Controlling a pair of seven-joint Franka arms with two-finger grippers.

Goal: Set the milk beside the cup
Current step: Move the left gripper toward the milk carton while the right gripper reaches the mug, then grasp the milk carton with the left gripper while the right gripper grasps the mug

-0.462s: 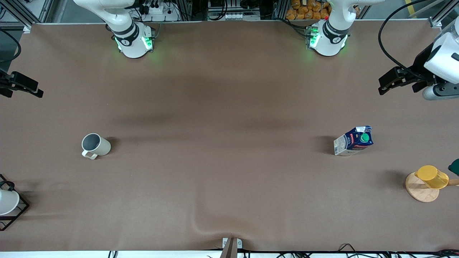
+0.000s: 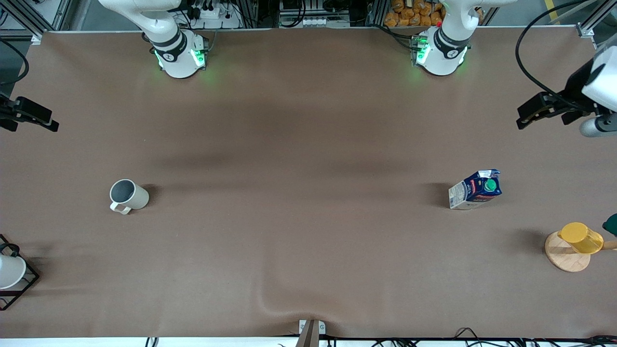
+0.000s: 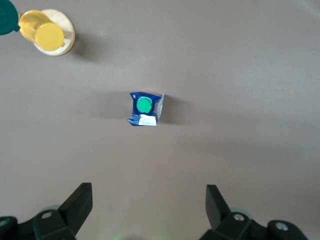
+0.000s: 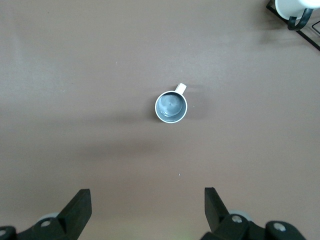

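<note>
The milk [image 2: 475, 190], a dark-blue carton with a green cap, stands on the brown table toward the left arm's end. It also shows in the left wrist view [image 3: 145, 108]. The cup [image 2: 127, 196], a beige mug with a grey inside, stands toward the right arm's end and shows in the right wrist view [image 4: 171, 106]. My left gripper [image 2: 526, 118] is open and empty, high over the table's edge at the left arm's end [image 3: 149, 192]. My right gripper [image 2: 46, 121] is open and empty, high over the edge at the right arm's end [image 4: 147, 196].
A yellow cup [image 2: 581, 237] sits on a round wooden stand [image 2: 564, 258] nearer to the camera than the milk, with a green thing [image 2: 611, 224] beside it. A white cup in a black wire rack [image 2: 12, 274] stands nearer than the mug. The table top is smooth [image 2: 272, 303].
My left gripper has shifted a little outward toward the left arm's end of the table. The right arm, the milk and the cup have not moved.
</note>
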